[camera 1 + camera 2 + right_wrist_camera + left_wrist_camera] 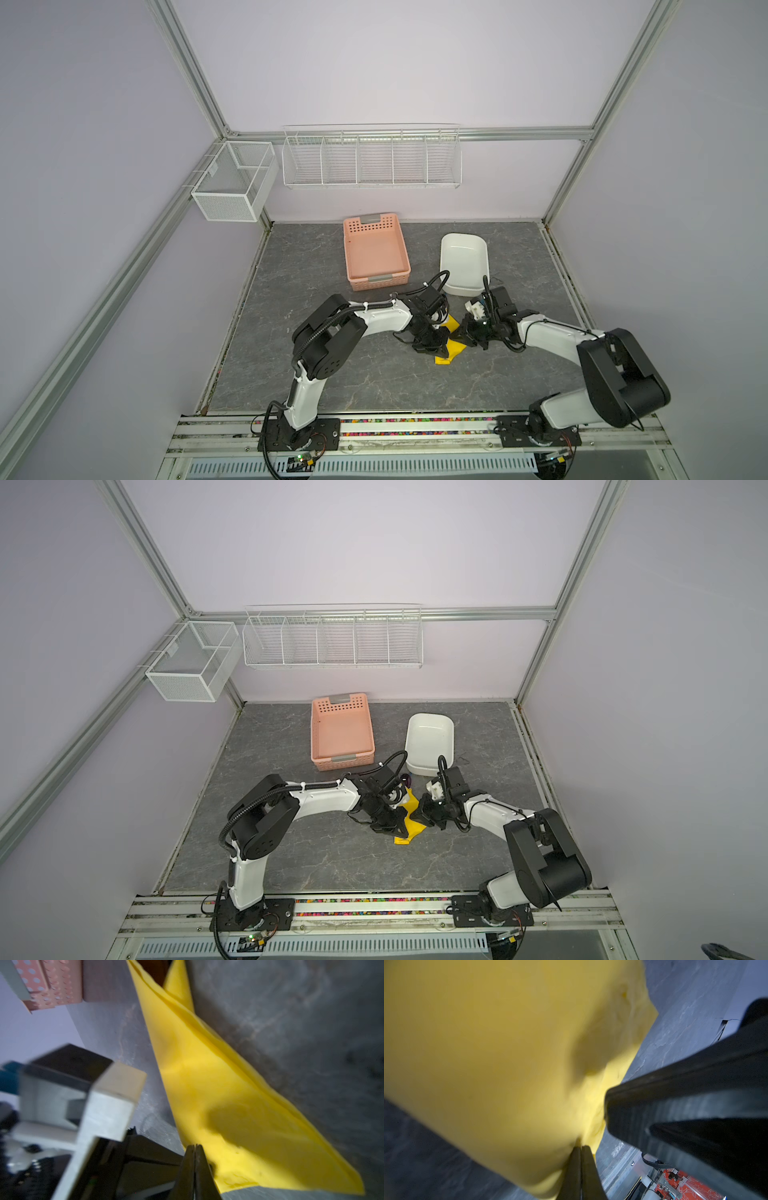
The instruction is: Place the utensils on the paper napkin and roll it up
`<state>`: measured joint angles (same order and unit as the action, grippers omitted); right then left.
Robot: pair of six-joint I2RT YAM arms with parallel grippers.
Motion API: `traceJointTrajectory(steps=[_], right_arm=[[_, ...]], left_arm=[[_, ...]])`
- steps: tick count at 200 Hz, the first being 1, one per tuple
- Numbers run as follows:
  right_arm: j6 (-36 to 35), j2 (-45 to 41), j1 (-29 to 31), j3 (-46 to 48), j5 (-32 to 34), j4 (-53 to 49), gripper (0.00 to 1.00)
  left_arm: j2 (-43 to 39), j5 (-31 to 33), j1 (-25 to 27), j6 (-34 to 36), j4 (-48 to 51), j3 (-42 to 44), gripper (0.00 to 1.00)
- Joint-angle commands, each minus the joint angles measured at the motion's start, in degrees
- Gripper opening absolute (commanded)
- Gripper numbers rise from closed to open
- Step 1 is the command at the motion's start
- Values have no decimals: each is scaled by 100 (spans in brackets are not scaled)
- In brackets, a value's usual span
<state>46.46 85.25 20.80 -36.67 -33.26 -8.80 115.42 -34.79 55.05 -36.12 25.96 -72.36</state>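
Centre-front on the grey tabletop (332, 374), listed left to right. Left gripper (580, 1148): jaws closed, pinching a raised fold of the paper napkin (412, 824). Paper napkin: yellow, partly wrapped into a creased bundle lying between both arms. Utensils (405, 777): only a purple head shows at the bundle's far end, the rest hidden. Right gripper (195, 1147): jaws closed, apparently nipping the napkin's opposite edge. Handling note: turn both grips together and keep the paper taut, lest the wrap loosen or tear.

No legible text anywhere, seemingly
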Motion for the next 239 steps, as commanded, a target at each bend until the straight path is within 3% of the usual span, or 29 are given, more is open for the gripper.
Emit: traceJointTrajectory(steps=[1,45,105,181,239], right_arm=[[-77,392,-75,-253,-90,26,6],[-238,1047,-201,-648,-182,91,6],[-678,1247,-296,-775,425,-528,7],[-263,377,-22,-508,-62,-462,7],[-202,607,126,-162,96,-236,6]], left_arm=[[197,183,15,78,227,196,0],[192,166,15,51,167,230,0],[200,140,16,52,138,249,0],[194,156,15,34,142,249,0],[190,156,15,26,108,279,0]])
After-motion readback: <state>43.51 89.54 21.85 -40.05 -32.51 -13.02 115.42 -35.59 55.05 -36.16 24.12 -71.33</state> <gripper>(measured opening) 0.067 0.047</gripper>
